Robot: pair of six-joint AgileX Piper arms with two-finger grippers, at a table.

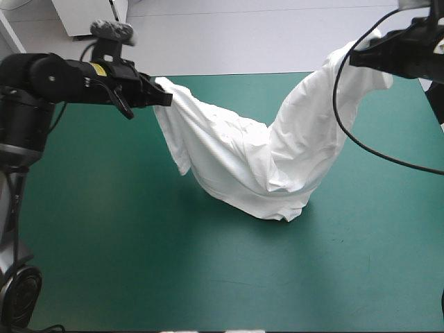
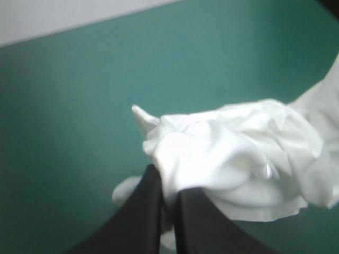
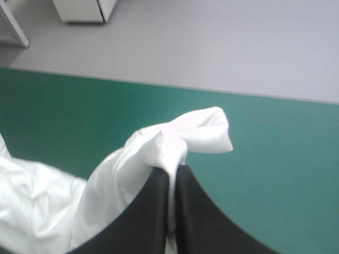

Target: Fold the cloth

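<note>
The worktop (image 1: 104, 263) wears a teal-green cover (image 1: 347, 277) that lies flat and smooth from the near edge to the far one. A white T-shirt (image 1: 243, 166) sags toward it in a loop, its lowest fold coming down to the cover about the middle of the worktop; whether that fold rests there or just clears it I cannot tell. A soft shadow (image 1: 198, 201) lies on the cover beside the fold, toward the left edge.

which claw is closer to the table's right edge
Right. The right claw holds the T-shirt raised near the table's right edge; the left claw grips it left of the middle.
</note>
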